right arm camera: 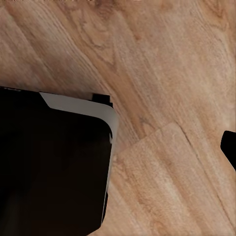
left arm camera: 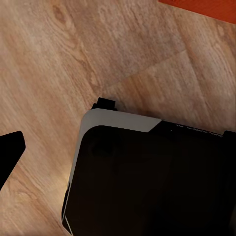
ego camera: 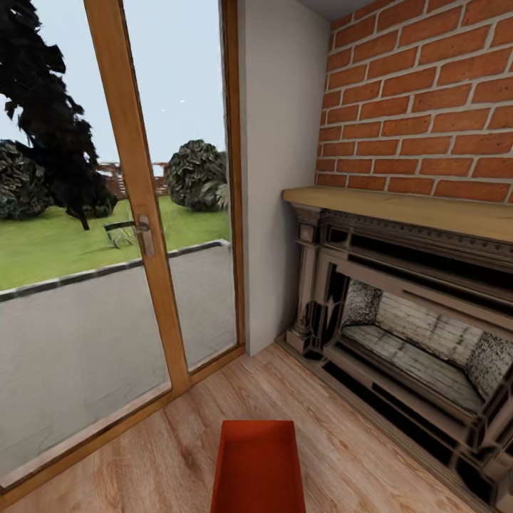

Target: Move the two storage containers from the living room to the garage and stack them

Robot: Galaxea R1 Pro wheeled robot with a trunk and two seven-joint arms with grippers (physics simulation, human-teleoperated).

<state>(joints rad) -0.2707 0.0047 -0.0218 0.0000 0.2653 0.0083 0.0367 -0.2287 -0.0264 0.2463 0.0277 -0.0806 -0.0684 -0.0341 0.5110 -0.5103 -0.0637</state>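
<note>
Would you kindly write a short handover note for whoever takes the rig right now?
Grippers: both are open and empty.
One storage container sits on the light wood plank floor directly ahead, between the glass door and the brick fireplace; its edge shows in the left wrist view.
Done: nothing visibly; this is the living room.
Left: pick it up, fetch the second container, stack both in the garage.
</note>
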